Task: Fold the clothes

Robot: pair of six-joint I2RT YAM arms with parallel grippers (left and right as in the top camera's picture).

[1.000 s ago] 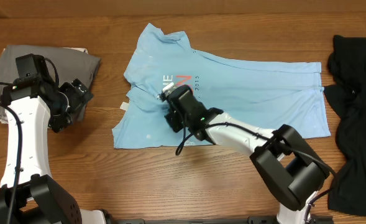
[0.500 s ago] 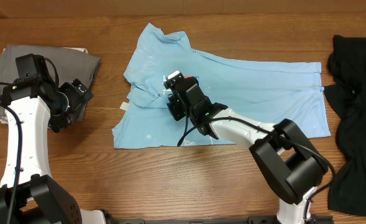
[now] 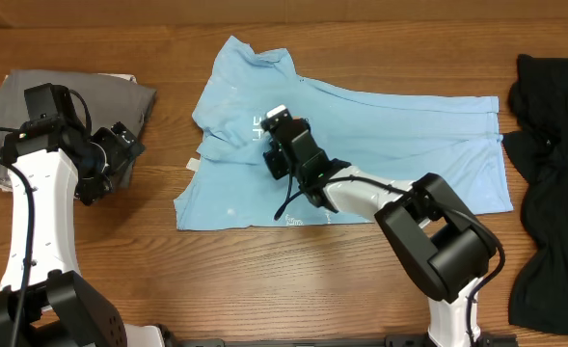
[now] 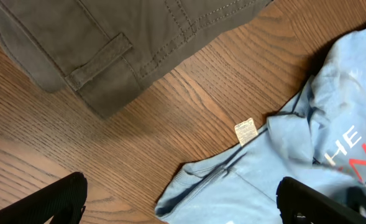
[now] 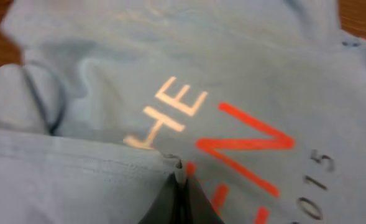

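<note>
The clothes are a light blue T-shirt (image 3: pixel 399 135) lying crumpled across the middle of the table, with pale and red lettering (image 5: pixel 232 130) facing up near its left side. My right gripper (image 3: pixel 277 126) rests low on the shirt at that lettering. In the right wrist view the right gripper (image 5: pixel 181 169) is shut, a thin fold of the blue cloth pinched at its tips. My left gripper (image 3: pixel 121 146) hovers open over bare wood left of the shirt. From the left wrist, the left gripper (image 4: pixel 183 202) is clear of the shirt's lower left corner (image 4: pixel 189 180).
Folded grey trousers (image 3: pixel 81 92) lie at the back left, close behind the left arm. A black garment (image 3: pixel 554 145) is heaped along the right edge. A small white label (image 4: pixel 245 131) lies at the shirt's left edge.
My right gripper has slid away from the table's front edge, up over the lettering, taking a fold of cloth with it. The left arm has not moved.
</note>
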